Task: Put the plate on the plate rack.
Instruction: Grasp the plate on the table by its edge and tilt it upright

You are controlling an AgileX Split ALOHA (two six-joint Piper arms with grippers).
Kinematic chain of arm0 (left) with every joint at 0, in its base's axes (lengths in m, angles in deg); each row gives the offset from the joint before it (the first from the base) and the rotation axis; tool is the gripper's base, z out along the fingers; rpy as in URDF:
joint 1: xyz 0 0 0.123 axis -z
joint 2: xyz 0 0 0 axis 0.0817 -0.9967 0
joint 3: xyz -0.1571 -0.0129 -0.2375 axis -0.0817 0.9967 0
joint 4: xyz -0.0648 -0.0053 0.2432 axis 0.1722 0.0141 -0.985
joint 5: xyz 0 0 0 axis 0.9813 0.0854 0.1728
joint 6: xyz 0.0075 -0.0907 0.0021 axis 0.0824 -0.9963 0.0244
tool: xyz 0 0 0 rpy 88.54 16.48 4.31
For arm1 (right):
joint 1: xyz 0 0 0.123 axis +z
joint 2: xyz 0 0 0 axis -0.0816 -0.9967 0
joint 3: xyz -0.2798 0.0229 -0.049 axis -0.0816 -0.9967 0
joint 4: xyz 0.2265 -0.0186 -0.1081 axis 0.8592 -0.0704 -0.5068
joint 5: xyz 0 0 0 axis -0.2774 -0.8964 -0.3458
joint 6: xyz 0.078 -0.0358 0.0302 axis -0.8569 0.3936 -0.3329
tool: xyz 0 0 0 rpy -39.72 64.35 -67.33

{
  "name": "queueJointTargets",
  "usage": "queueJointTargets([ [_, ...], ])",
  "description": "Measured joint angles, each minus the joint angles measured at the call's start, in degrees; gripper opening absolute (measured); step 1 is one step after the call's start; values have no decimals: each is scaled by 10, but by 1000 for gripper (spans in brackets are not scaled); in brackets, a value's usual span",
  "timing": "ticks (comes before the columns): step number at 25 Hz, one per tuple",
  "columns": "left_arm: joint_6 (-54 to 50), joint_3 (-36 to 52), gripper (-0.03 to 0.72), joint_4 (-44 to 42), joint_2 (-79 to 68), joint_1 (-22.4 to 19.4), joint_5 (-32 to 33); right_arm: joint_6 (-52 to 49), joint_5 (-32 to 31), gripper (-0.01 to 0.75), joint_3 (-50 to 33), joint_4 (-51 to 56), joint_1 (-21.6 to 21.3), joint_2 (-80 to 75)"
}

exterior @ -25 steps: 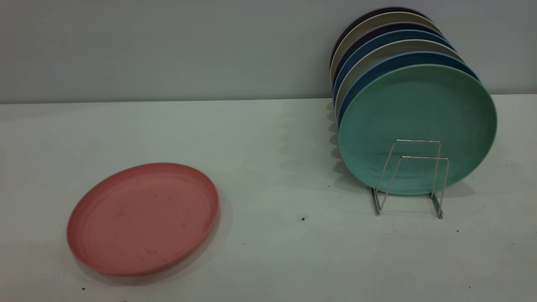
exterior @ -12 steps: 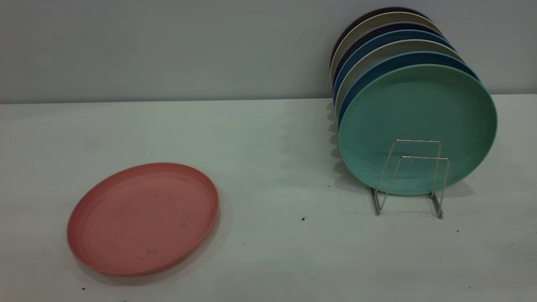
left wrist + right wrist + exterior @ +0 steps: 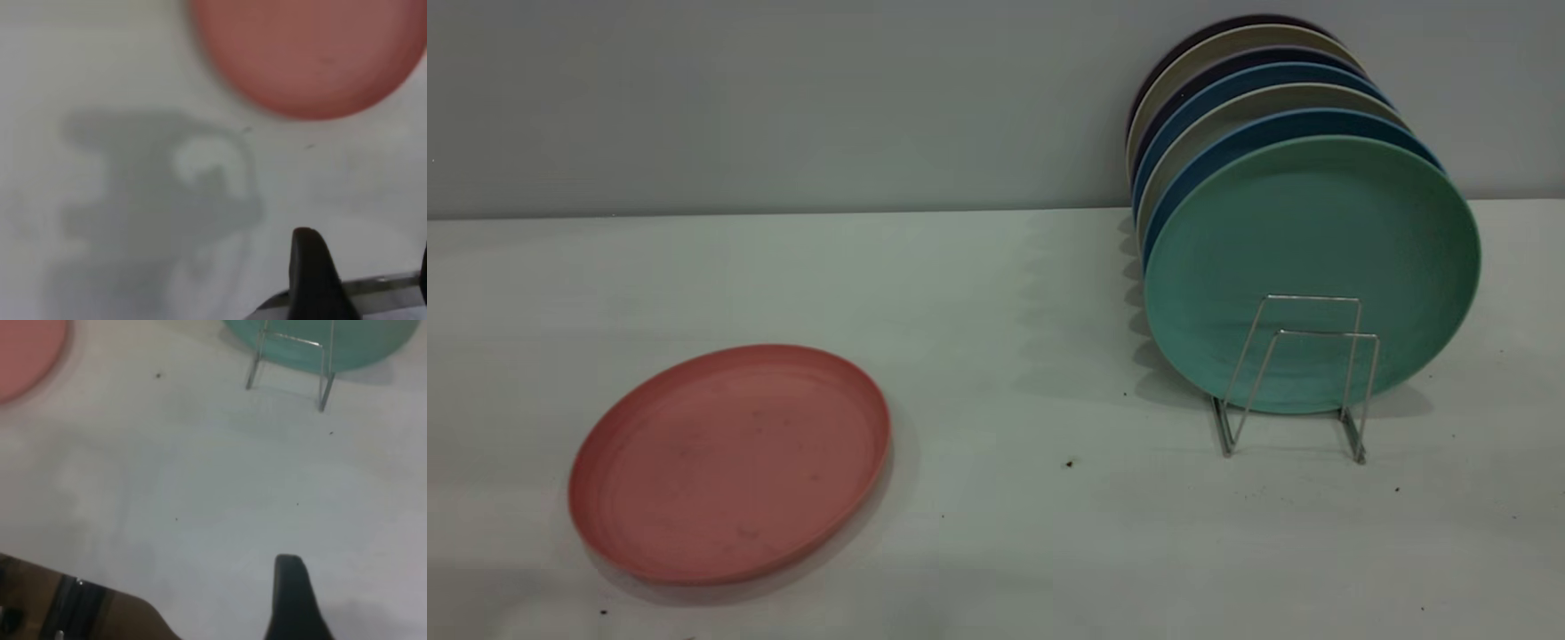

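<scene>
We see the plate (image 3: 729,464) lying flat on the pale table (image 3: 996,293), well apart from the plate rack (image 3: 1303,378), whose front wire loops stand free before a teal-green plate (image 3: 1312,240) and a row of upright plates against a plain grey wall (image 3: 783,98). Dark specks (image 3: 1069,463) dot the tabletop between them. The jaws of the left gripper (image 3: 363,280) are open, though we cannot tell how far, and those of the right gripper (image 3: 297,600) are open; neither holds anything we can see.

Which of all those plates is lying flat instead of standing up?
The salmon-pink plate, alone on the table at the left. All the others, from the teal-green plate backward, stand on edge in the plate rack.
</scene>
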State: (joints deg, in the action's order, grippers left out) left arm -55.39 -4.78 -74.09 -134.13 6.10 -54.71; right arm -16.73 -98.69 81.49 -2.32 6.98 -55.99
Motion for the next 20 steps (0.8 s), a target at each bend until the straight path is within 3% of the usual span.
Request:
queueJointTargets([
  [5, 41, -58, 415, 53, -161, -4, -47, 17, 21, 511, 0, 7, 0, -34],
  [10, 112, -95, 415, 123, -268, -64, -61, 36, 25, 511, 0, 17, 0, -48],
  [14, 238, -101, 415, 247, -325, -106, -71, 38, 31, 511, 0, 18, 0, -49],
  [20, 347, -102, 415, 372, -404, -109, -93, 39, 35, 511, 0, 18, 0, -49],
])
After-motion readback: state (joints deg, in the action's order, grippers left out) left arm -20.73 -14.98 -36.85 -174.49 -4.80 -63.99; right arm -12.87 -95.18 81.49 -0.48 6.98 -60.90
